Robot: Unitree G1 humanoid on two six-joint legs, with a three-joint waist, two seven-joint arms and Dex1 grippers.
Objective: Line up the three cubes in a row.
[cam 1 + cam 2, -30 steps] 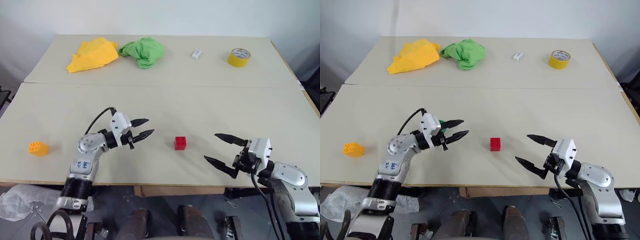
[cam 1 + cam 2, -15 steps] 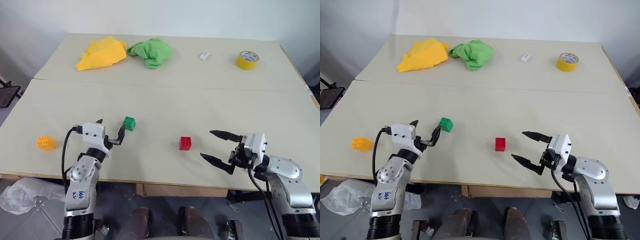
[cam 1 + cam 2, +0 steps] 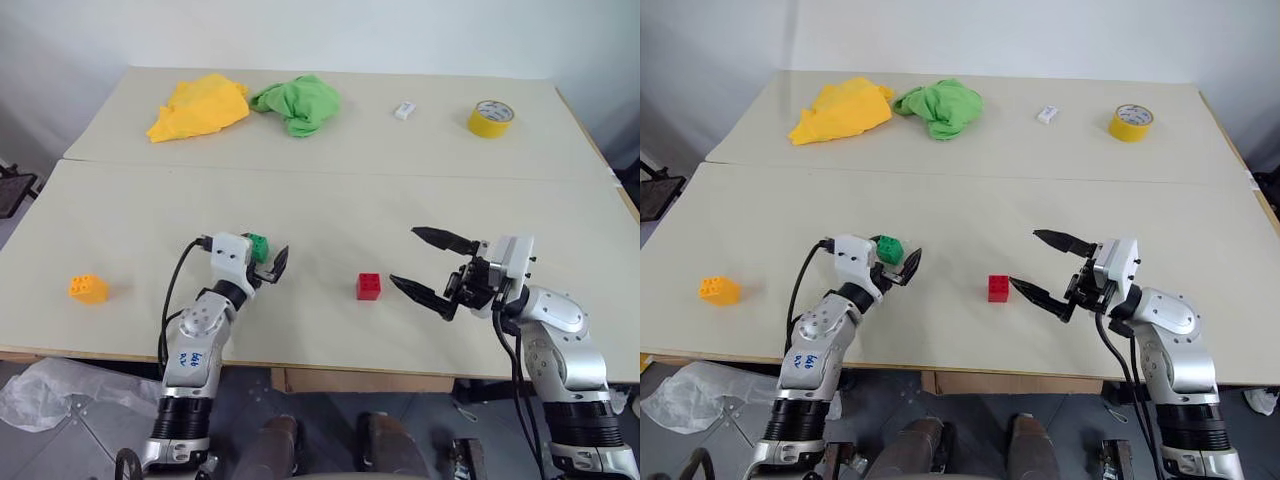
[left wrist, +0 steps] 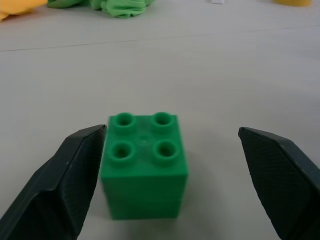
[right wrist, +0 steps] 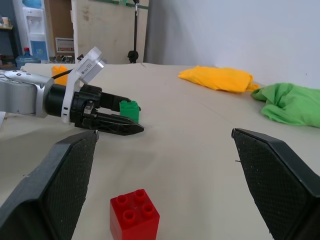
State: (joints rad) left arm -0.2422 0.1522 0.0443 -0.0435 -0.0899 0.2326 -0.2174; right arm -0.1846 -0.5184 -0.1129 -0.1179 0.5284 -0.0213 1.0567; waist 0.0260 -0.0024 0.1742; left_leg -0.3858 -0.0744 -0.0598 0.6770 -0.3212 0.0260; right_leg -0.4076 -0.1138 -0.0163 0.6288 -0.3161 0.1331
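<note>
Between open left pincer [image 4: 170, 185]: green cube [image 4: 144, 165]

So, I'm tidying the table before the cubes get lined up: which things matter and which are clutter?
Job: green cube, red cube, orange cube.
Clutter: yellow cloth, green cloth, white block, tape roll.

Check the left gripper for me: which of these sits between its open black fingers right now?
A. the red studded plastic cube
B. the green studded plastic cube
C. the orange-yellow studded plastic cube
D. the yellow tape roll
B: the left wrist view shows the green studded plastic cube standing on the table between the left gripper fingers, which are spread apart.
</note>
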